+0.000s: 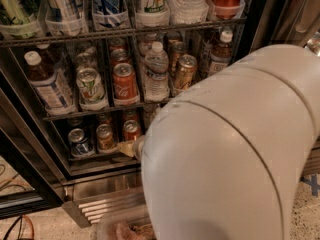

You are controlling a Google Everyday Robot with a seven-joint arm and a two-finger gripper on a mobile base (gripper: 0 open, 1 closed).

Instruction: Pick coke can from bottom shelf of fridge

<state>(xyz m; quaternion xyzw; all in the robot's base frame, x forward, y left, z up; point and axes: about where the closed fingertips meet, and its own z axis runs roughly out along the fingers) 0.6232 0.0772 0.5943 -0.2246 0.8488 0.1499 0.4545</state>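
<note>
The coke can (pixel 131 130), red with a silver top, stands on the bottom shelf (pixel 95 156) of the fridge (pixel 30 149), rightmost of three visible cans. My big white arm (pixel 225 149) fills the right and lower part of the camera view. It hides nearly all of my gripper (pixel 128 148). Only a pale tan piece pokes out at the arm's left edge, just below and in front of the coke can. Whether it touches the can is hidden.
A gold-brown can (pixel 105 137) and a blue-and-silver can (pixel 79 142) stand left of the coke can. The rack above holds a second red can (pixel 124 81), a green can (pixel 90 86) and bottles (pixel 156 69). The ribbed steel base (pixel 107 204) lies below, and cables (pixel 15 226) on the floor at the left.
</note>
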